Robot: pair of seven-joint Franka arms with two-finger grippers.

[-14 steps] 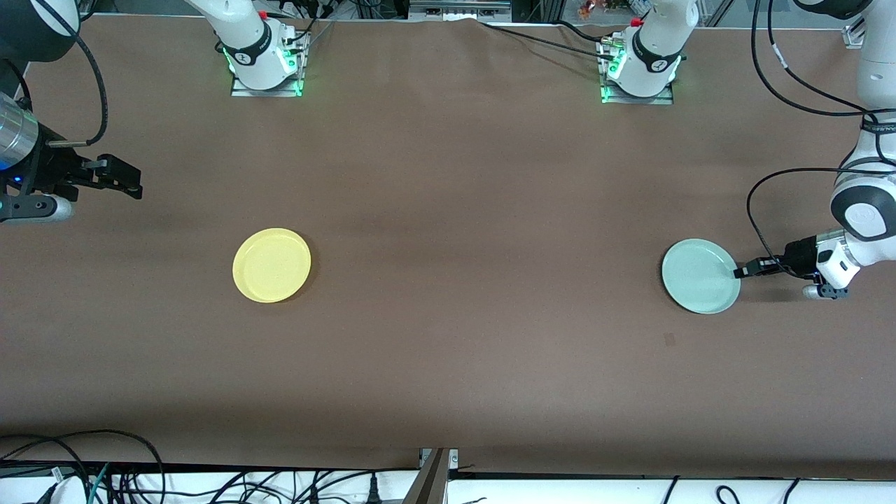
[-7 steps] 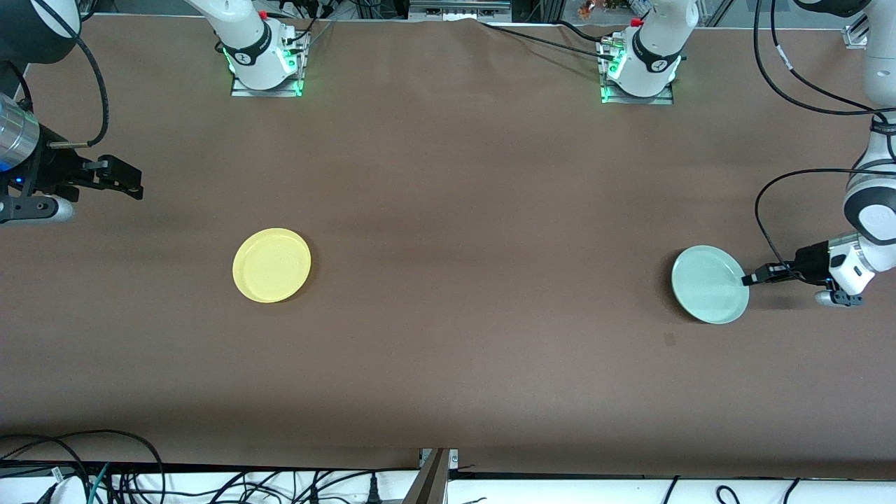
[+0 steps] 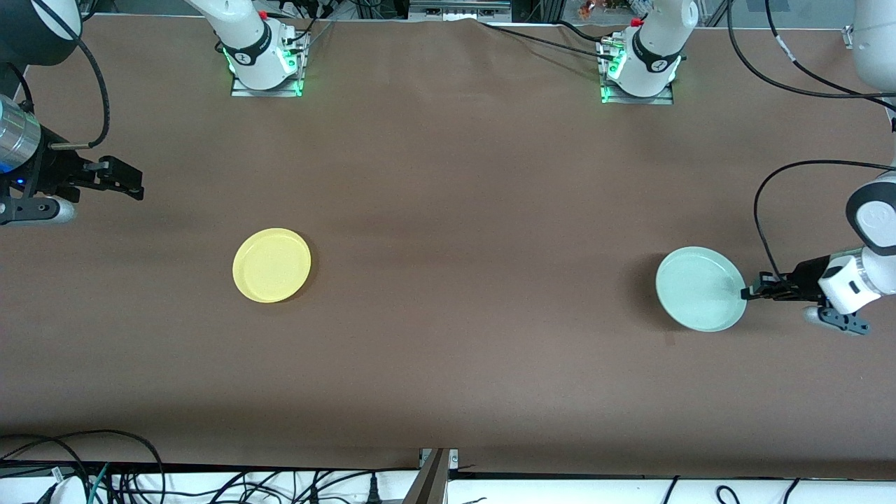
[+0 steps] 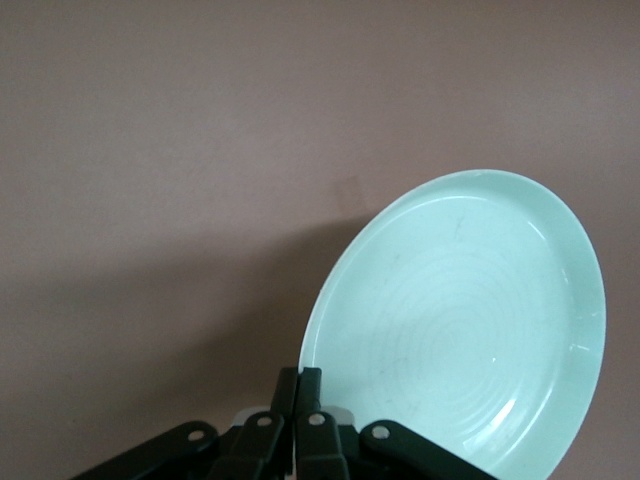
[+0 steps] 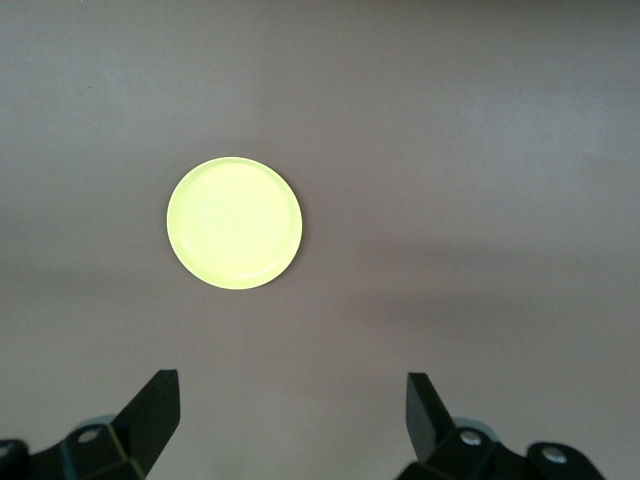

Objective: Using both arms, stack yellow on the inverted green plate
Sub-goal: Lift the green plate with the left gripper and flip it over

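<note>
The pale green plate [image 3: 701, 288] is at the left arm's end of the table, with a shadow on the cloth beside it. My left gripper [image 3: 747, 294] is shut on its rim. In the left wrist view the green plate [image 4: 460, 330] is tilted and shows its hollow side, with the left gripper [image 4: 300, 376] pinching its edge. The yellow plate [image 3: 271, 264] lies flat on the table toward the right arm's end. My right gripper [image 3: 133, 187] hangs open and empty over the table's end. In its wrist view the yellow plate [image 5: 234, 223] lies ahead of the right gripper [image 5: 292, 386].
Brown cloth [image 3: 462, 231] covers the whole table. The two arm bases [image 3: 264, 66] [image 3: 638, 70] stand along the edge farthest from the front camera. Loose cables [image 3: 105, 476] hang below the nearest edge. A small dark mark [image 3: 669, 339] sits near the green plate.
The left gripper has lifted and tilted the green plate by its rim, and a shadow now shows beside it. The left arm's wrist has dropped lower in the view. The right arm has not moved.
</note>
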